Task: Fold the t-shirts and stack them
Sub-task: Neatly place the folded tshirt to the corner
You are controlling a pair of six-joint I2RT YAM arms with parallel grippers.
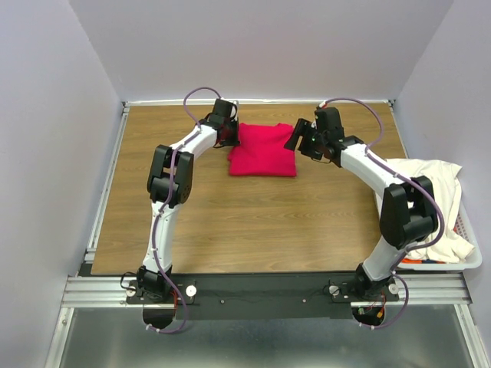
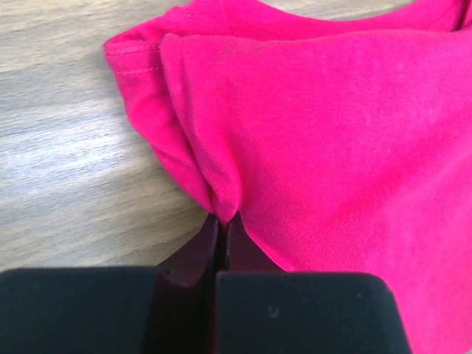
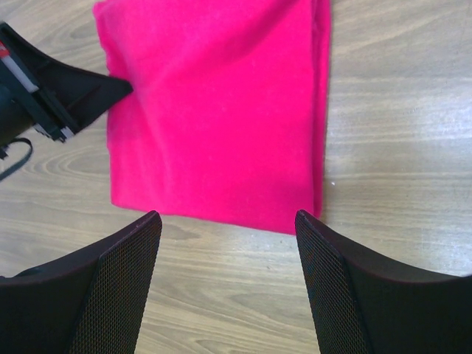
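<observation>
A crimson-red t-shirt [image 1: 263, 149] lies folded into a rectangle at the far middle of the wooden table. My left gripper [image 1: 232, 138] sits at its left edge. In the left wrist view the jaws are closed together, and a pinch of the red t-shirt [image 2: 332, 133] is puckered into the tips of the left gripper [image 2: 221, 221]. My right gripper [image 3: 227, 215] hovers open just off the red t-shirt's [image 3: 221, 110] right side, with only bare wood between its fingers. A cream-white t-shirt [image 1: 426, 192] is draped over the basket at the right.
The white slatted laundry basket [image 1: 472, 257] stands at the table's right edge beside the right arm. Grey walls close in the table on the left, back and right. A metal rail runs along the near edge, carrying both arm bases.
</observation>
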